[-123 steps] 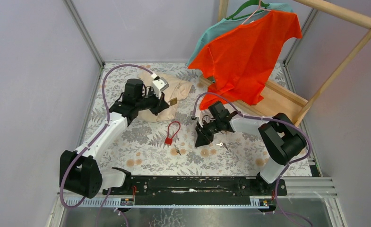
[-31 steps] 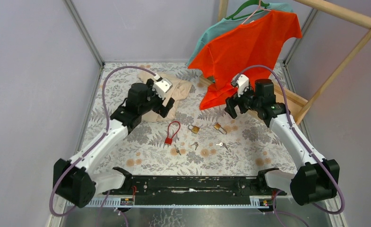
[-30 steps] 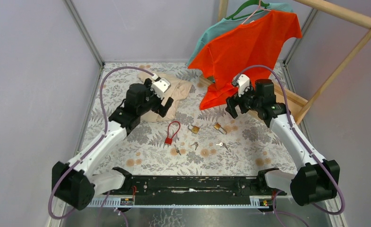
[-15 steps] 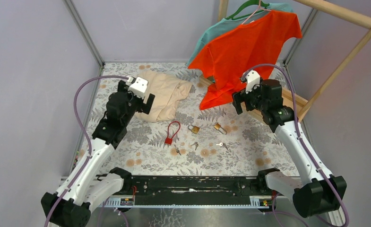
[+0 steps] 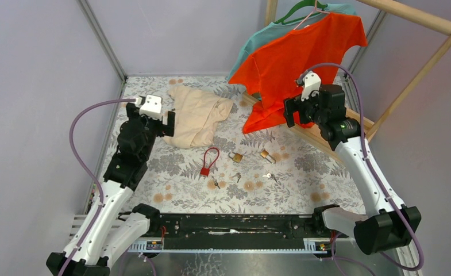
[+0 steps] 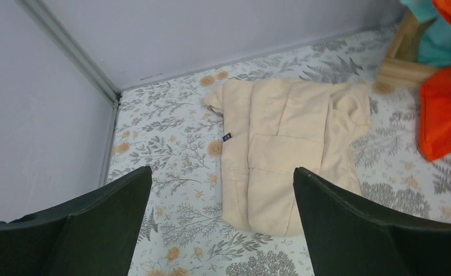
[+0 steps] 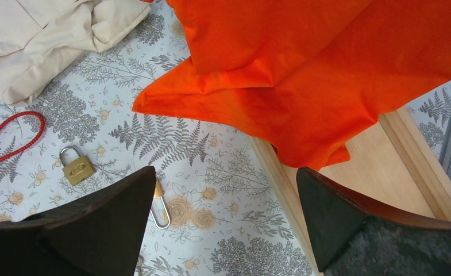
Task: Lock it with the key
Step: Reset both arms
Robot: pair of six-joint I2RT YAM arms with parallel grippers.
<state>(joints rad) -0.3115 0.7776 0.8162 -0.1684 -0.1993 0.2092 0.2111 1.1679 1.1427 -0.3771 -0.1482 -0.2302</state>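
On the floral table lie a red cable lock [image 5: 207,163], a brass padlock [image 5: 235,156] and a second brass padlock [image 5: 266,155]. Three small keys lie just in front of them, one [image 5: 236,176] in the middle, one [image 5: 269,176] to the right and one [image 5: 215,183] beside the red lock. My left gripper [image 5: 166,123] hangs open over the beige garment [image 6: 286,144], holding nothing. My right gripper [image 5: 288,112] is open and high in front of the orange shirt [image 7: 303,69]. Below it I see the brass padlock [image 7: 76,167]. The second padlock's shackle [image 7: 161,214] shows by the left finger.
A wooden clothes rack base [image 7: 395,172] runs along the right side, with the orange shirt [image 5: 303,63] and a teal shirt [image 5: 251,46] hanging over it. Grey walls and metal posts [image 6: 68,52] enclose the table at the back and left.
Both arms have pulled back and risen from the table's middle, the left one to the left, the right one to the right. A brass padlock that was up at the left gripper now lies on the table; the red lock and two of the keys have stayed where they were.
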